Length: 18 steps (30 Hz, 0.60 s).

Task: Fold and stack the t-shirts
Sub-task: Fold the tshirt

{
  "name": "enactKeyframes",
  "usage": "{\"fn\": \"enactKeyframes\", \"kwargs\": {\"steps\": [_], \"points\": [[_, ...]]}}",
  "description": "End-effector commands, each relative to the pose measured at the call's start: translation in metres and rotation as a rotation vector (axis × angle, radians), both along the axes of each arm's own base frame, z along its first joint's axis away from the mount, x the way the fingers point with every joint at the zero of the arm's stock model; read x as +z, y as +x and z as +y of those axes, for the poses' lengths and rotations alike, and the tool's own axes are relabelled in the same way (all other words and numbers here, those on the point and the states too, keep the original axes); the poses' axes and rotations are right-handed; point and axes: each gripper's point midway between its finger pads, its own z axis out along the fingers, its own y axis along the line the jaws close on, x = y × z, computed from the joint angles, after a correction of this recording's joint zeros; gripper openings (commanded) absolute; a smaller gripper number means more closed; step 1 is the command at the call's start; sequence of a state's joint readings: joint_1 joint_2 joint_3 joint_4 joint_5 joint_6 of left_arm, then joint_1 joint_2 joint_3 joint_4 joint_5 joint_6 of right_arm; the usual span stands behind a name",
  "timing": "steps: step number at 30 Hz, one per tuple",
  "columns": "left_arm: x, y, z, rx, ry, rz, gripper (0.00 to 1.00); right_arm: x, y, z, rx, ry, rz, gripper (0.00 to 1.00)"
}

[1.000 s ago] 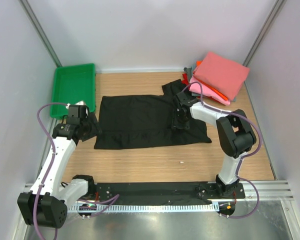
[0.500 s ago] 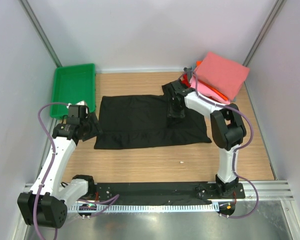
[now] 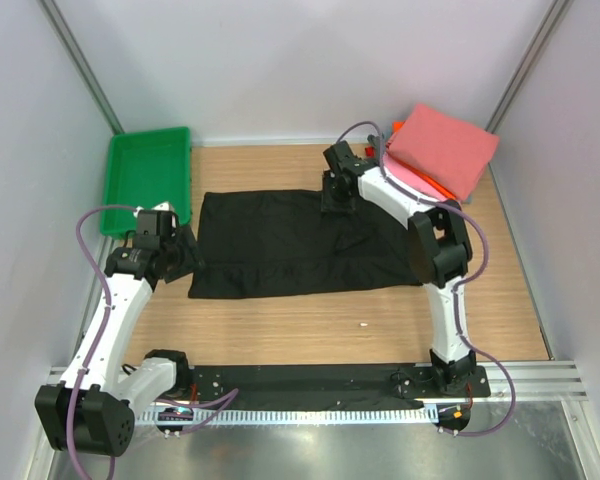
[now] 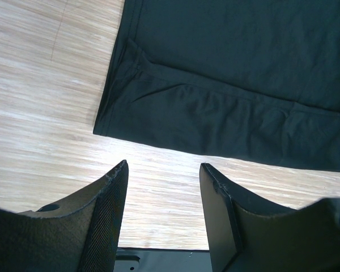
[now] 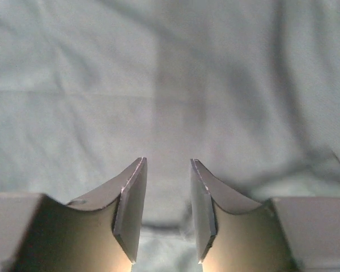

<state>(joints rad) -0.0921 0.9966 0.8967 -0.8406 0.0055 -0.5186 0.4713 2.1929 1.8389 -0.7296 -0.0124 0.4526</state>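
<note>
I see my left fingers [image 4: 114,190] spread, the black shirt [image 4: 226,68] corner just ahead; right fingers [image 5: 133,195] slightly apart over its cloth.

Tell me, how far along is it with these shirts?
Done: a folded stack, salmon-pink on top, sits in the far right corner. In hand: the black t-shirt lies partly folded, its near side turned in, the right gripper open over its far edge, the left gripper open by its near left corner. To do: the remaining folds and stacking it.
</note>
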Motion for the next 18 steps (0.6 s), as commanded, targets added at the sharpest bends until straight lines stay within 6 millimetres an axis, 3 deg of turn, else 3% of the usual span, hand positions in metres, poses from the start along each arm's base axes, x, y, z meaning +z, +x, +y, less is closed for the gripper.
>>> {"fn": "enactKeyframes", "kwargs": {"steps": [1,2,3,4,5,6,8,9,13,18], "points": [[0.007,0.007,-0.003,-0.018,-0.009,-0.044,0.54,0.075,-0.005,-0.027,-0.064,-0.036,-0.192,0.43],[0.006,0.007,-0.004,-0.022,-0.009,-0.043,0.54,0.078,-0.011,-0.034,-0.085,-0.048,-0.203,0.43],[0.006,0.007,-0.004,-0.021,-0.01,-0.043,0.54,0.068,-0.023,-0.047,-0.106,-0.081,-0.186,0.43],[0.006,0.007,-0.004,-0.023,-0.012,-0.039,0.54,0.081,-0.029,-0.057,-0.132,-0.09,-0.218,0.43],[0.006,0.007,-0.004,-0.024,-0.012,-0.042,0.54,0.079,-0.036,-0.064,-0.143,-0.1,-0.214,0.43],[0.006,0.007,-0.005,-0.025,-0.013,-0.041,0.54,0.064,-0.049,-0.072,-0.151,-0.123,-0.179,0.43],[0.007,0.007,-0.005,-0.025,-0.013,-0.044,0.54,0.062,-0.06,-0.081,-0.166,-0.14,-0.176,0.41],[0.007,0.007,-0.005,-0.026,-0.014,-0.045,0.54,0.05,-0.068,-0.087,-0.169,-0.157,-0.155,0.41],[0.006,0.007,-0.006,-0.03,-0.019,-0.042,0.54,0.033,-0.077,-0.098,-0.192,-0.194,-0.151,0.36],[0.005,0.007,-0.005,-0.027,-0.015,-0.039,0.54,0.009,-0.073,-0.103,-0.189,-0.243,-0.114,0.3]]}}
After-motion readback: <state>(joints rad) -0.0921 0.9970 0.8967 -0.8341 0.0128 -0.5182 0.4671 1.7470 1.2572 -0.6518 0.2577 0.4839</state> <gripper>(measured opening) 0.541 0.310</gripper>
